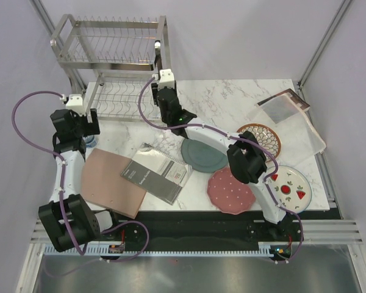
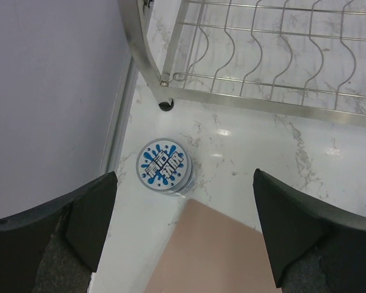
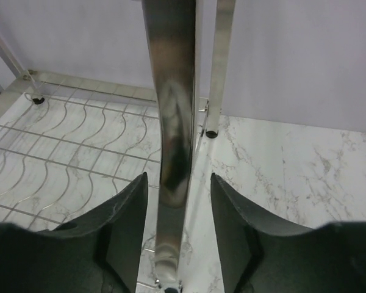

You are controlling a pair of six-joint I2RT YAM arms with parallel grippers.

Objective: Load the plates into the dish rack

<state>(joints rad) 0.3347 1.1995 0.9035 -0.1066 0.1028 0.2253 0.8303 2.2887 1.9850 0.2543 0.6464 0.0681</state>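
Observation:
The steel dish rack (image 1: 113, 55) stands at the far left, both tiers empty. Four plates lie flat on the table to the right: grey-green (image 1: 202, 155), pink dotted (image 1: 230, 190), brown-rimmed (image 1: 260, 137) and strawberry (image 1: 291, 188). My right gripper (image 1: 163, 91) is at the rack's front right post; in the right wrist view the gripper (image 3: 178, 178) is open, with the post (image 3: 174, 110) between the fingers. My left gripper (image 1: 85, 131) is open and empty by the rack's front left leg; the left wrist view (image 2: 184, 177) shows it above the table.
A round blue-and-white tin (image 2: 163, 166) sits under the left gripper, beside the brown board (image 2: 213, 256). A dark grey booklet (image 1: 155, 173) lies mid-table. A plastic bag (image 1: 293, 116) lies at the far right. The rack's lower wire tier (image 2: 262, 61) is just ahead of the left gripper.

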